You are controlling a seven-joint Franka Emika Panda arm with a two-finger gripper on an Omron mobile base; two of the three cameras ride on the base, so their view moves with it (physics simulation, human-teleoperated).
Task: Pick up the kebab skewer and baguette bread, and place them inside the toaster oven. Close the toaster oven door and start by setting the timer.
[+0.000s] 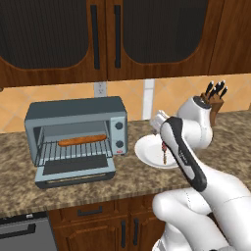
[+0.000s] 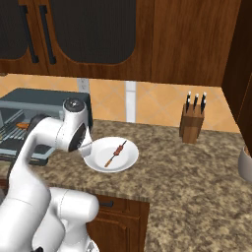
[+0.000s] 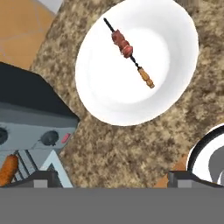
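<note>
Hand view looks down on white plate (image 3: pixel 175 87) in upper middle of frame, kebab skewer (image 3: pixel 129 51) lying diagonally on it, red-brown meat toward upper left, tan handle toward lower right. Gripper (image 3: pixel 113 179) at bottom edge, two dark fingertips (image 3: pixel 41 178) spread wide, holding nothing, well apart from skewer. At lower left, corner of toaster oven (image 3: pixel 33 109) with two knobs and small red button, plus one end of baguette bread (image 3: pixel 8 169).

Left base view gives whole oven (image 1: pixel 76 115) at left centre, toaster oven door (image 1: pixel 76 172) folded down flat, baguette (image 1: pixel 82 140) lying lengthwise on wire rack (image 1: pixel 73 152). Plate (image 1: pixel 147 154) just right of oven, skewer (image 1: pixel 164 156) partly hidden behind white arm.

Right base view shows plate (image 2: pixel 129 160) and skewer (image 2: pixel 115 153) unobstructed, oven (image 2: pixel 29 101) mostly behind arm at left, knife block (image 2: pixel 192 127) at right centre.

Speckled brown granite counter (image 2: pixel 187 172), orange tiled backsplash (image 2: pixel 157 106) with wall outlet (image 1: pixel 100 88), dark wood cabinets (image 1: pixel 117 39) above and below.
</note>
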